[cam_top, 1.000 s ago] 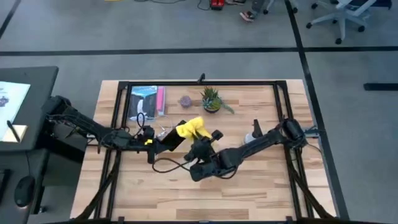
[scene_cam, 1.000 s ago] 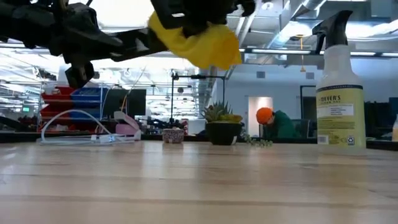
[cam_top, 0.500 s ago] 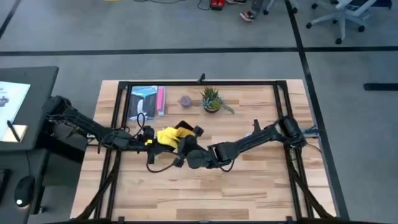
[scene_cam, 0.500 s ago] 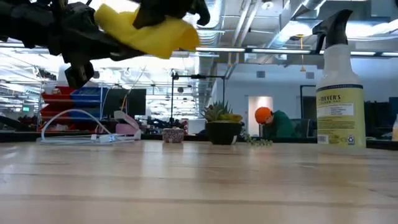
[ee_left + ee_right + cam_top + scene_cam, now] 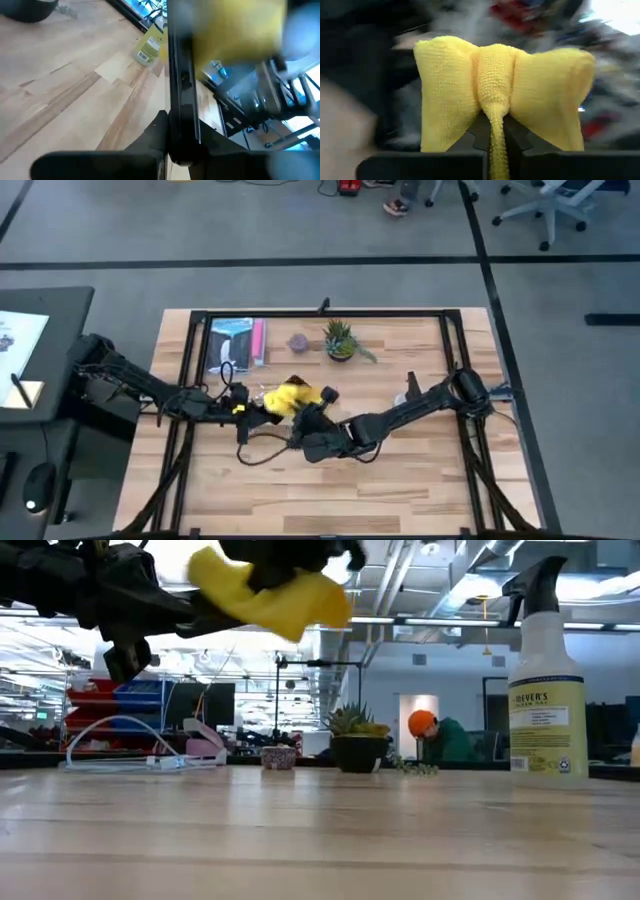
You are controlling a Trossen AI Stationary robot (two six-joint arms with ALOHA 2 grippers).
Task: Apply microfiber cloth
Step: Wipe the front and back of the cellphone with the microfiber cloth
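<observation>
Right gripper (image 5: 492,131) pinches microfiber cloth (image 5: 495,95) | left gripper (image 5: 181,150) clamps black smartphone (image 5: 181,75) edgewise | mid-tabletop (image 5: 420,480), aloft

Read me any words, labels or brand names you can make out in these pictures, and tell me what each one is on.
"MEYER'S", only partly clear, on the label of the spray bottle in the low view.
The smaller lines below it on that label are too small to read.
The same bottle's label in the left wrist view is too blurred to read.
The packaged item at the table's back left carries print too small to read.
</observation>
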